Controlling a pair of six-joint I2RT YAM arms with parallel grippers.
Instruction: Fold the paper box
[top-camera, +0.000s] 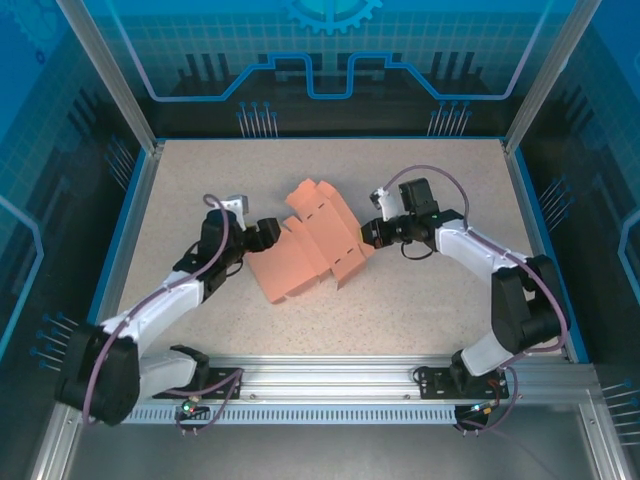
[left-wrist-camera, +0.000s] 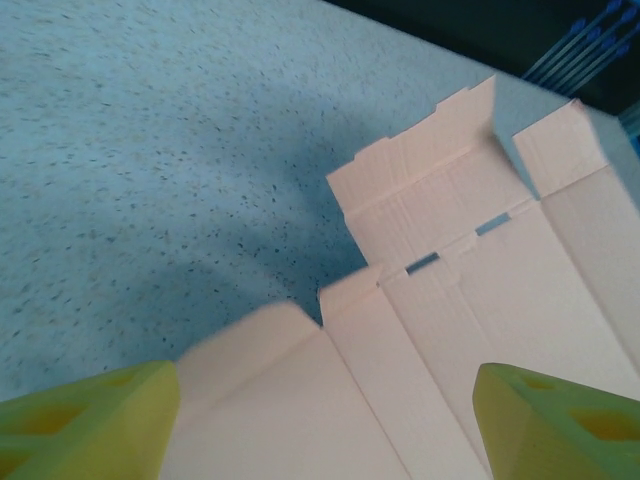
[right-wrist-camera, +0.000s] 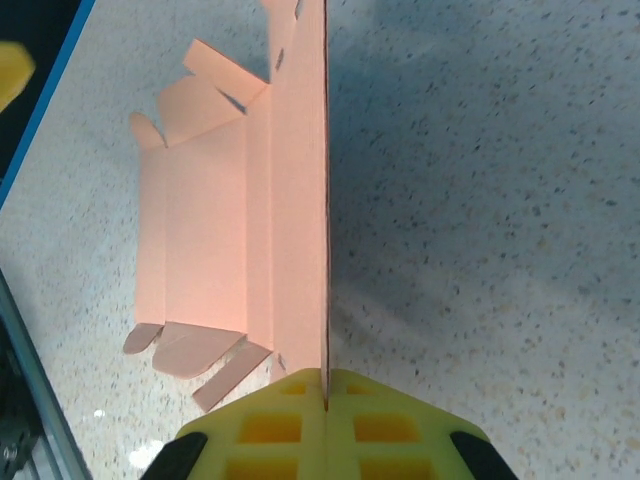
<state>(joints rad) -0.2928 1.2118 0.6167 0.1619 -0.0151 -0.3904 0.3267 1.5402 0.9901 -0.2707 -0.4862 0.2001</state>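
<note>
Paper box (top-camera: 310, 245) sits mid-table between the two arms. It is thin salmon-orange card, a creased cut-out with rounded tabs, small slots and dashed score lines, partly raised rather than flat. In the right wrist view one panel (right-wrist-camera: 290, 200) stands on edge, seen as a thin line. Right gripper (top-camera: 368, 233) is clamped tight on that panel's near edge (right-wrist-camera: 325, 378), its yellow ribbed pads pressed together. Left gripper (top-camera: 264, 232) is spread wide over the card's left side (left-wrist-camera: 320, 400); its finger bases are cut off and contact with the card is unclear, probably none. The table (top-camera: 430, 290) is speckled beige with a blue rim.
</note>
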